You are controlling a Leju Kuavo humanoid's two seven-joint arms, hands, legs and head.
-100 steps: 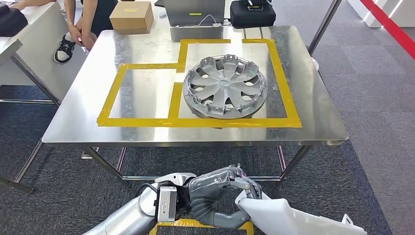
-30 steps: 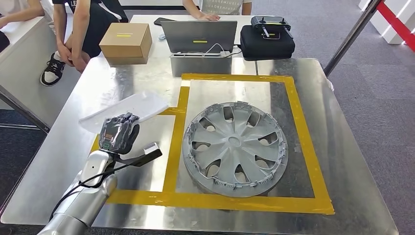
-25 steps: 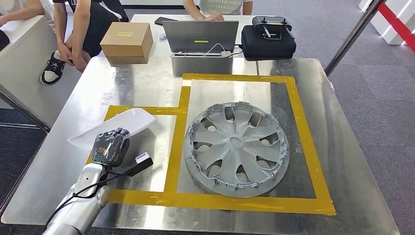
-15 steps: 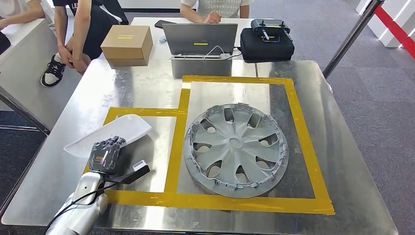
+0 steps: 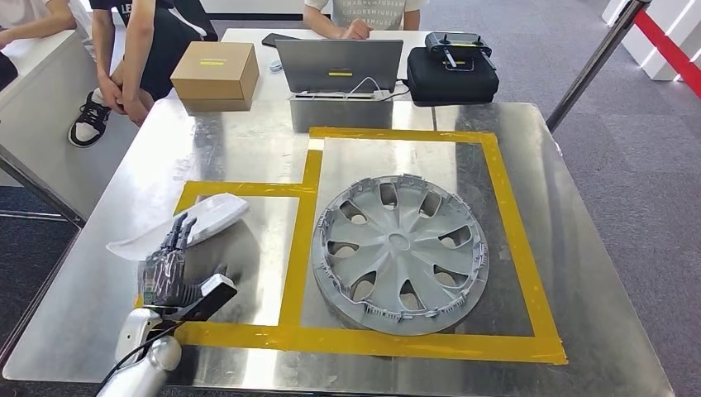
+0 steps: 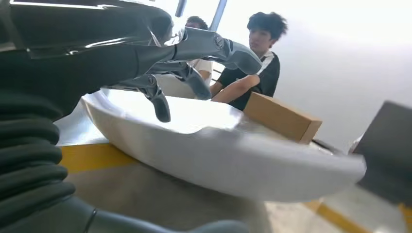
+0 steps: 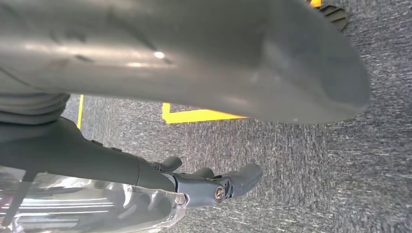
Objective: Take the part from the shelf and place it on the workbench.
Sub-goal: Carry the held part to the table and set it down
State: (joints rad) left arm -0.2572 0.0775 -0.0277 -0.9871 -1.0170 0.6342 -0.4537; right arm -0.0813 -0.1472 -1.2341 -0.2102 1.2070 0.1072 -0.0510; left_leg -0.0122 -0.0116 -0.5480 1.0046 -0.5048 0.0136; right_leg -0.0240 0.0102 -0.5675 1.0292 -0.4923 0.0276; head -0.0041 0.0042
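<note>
Now part (image 5: 202, 218) lengthwise left-near to right-far.

Room around the steel workbench (image 5: 537, 207): grey carpet, bright even light.
Carpet floor (image 5: 636, 124) grey on all sides of workbench. Beyond its far edge, a second table (image 5: 248, 35) with people seated. Left of workbench, a white table (image 5: 33, 91). Right of it, a slanted metal pole (image 5: 591, 62) and red barrier belt (image 5: 674, 37).
</note>
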